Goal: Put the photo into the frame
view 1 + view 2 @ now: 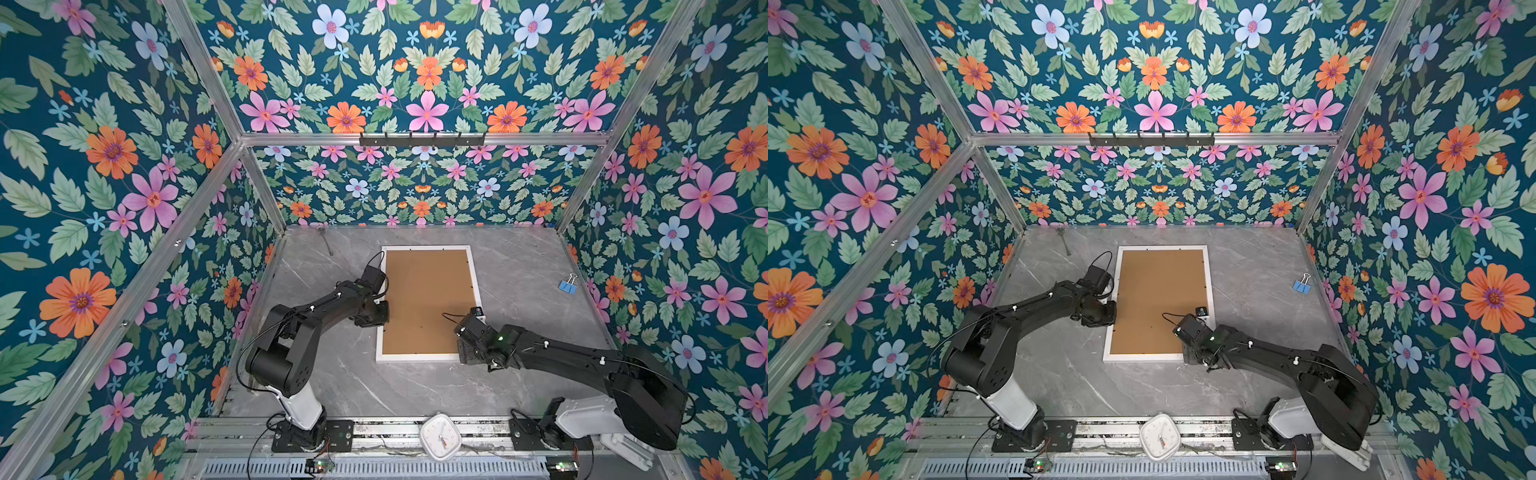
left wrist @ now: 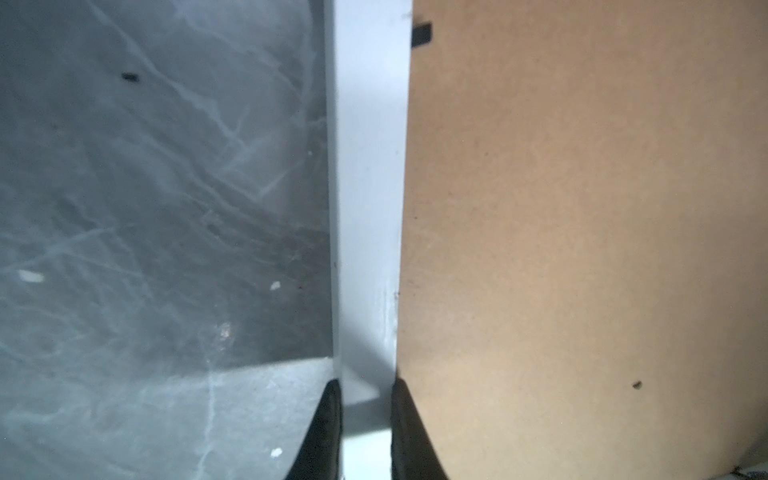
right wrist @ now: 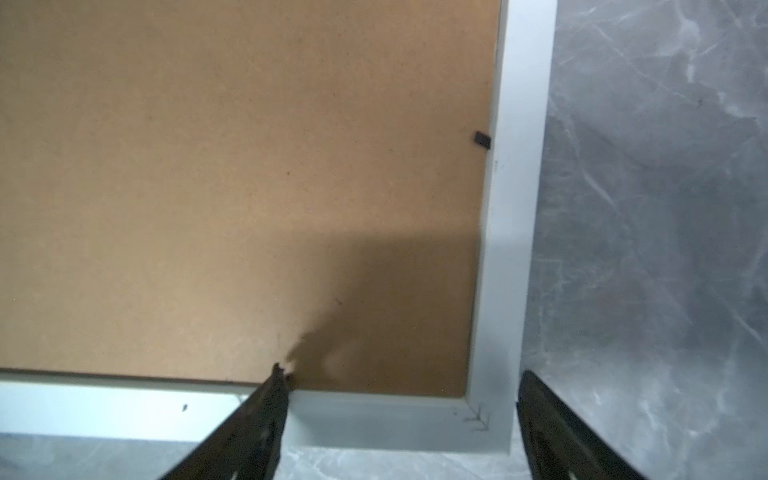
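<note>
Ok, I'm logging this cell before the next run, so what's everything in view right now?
frame: one, white, lying back-up in the middle of the table
backing board: one, brown, set inside the frame
tabs: several, black, along the frame's inner edge
binder clip: one, blue, on the table right of the frame
thin metal thing, perhaps a spoon: one, grey, far left corner of the table
clock: one, white, on the front rail between the arm bases
hook rack: one, black, on the back crossbar
table: one, grey marbled
left pincer: one, black, closed on the frame's left rail
right pincer: one, black, open over the frame's near right corner
</note>
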You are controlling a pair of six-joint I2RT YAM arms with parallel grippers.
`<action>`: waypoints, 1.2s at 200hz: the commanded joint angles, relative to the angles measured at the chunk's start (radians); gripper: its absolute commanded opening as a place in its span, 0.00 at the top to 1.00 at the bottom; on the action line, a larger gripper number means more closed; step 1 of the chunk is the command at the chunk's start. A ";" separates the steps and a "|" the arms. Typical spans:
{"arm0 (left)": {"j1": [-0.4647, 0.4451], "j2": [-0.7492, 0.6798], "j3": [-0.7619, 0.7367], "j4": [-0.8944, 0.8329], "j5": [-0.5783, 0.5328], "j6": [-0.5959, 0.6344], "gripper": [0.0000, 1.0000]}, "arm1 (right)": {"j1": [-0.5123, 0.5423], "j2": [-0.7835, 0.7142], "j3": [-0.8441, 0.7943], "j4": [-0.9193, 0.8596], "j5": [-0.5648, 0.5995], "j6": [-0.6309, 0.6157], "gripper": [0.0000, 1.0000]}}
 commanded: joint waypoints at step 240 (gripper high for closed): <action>-0.005 0.017 -0.008 -0.021 0.014 -0.007 0.88 | 0.001 0.028 -0.034 0.020 0.076 0.030 0.15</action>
